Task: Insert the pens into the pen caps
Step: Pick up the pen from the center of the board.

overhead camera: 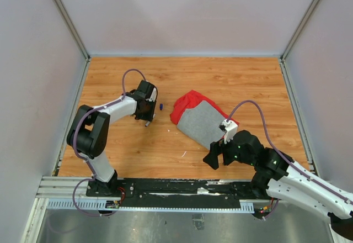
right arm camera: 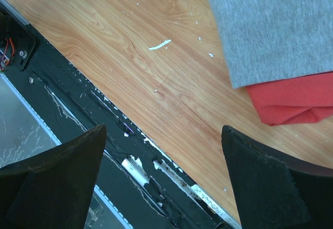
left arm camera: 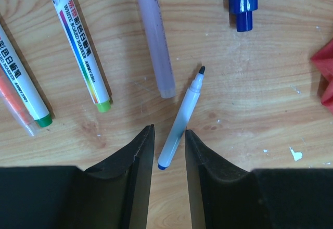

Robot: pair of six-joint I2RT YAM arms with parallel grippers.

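**Ana:** How far along are we?

**Me:** Early, I judge. From overhead, the bench point(overhead camera: 127, 154) carries the red-and-grey cloth point(overhead camera: 199, 119) near its middle. My left end effector point(overhead camera: 146, 119) sits at the cloth's 9 o'clock and the right end effector point(overhead camera: 214, 159) at its 6 o'clock, by the near edge.

**Ana:** Is either one holding anything?

**Me:** The right one holds nothing. Its wrist view shows the jaws wide apart over bare wood and the black rail. On the left, the fingers point(left arm camera: 138, 161) stand partly apart on either side of the thin pen point(left arm camera: 179, 119). Its blue end lies between them and its bare dark tip points to 1 o'clock. I see a sliver of gap on one side, so I take the pen as bracketed and lying flat, not clamped.

**Ana:** And the other pens?

**Me:** They fan out from 10 to 12 o'clock of that pen: an orange pen point(left arm camera: 13, 104), a dark-green-ended marker point(left arm camera: 23, 83), a light-green-ended marker point(left arm camera: 80, 47) and a purple pen point(left arm camera: 156, 41). I cannot tell whether their coloured ends are caps.

**Ana:** Any loose caps?

**Me:** I see only one, what looks like a blue cap point(left arm camera: 242, 2), at 1 o'clock just beyond the bare tip. The thin pen is plainly uncapped, so picking it up and pushing it into that cap remain to be done.
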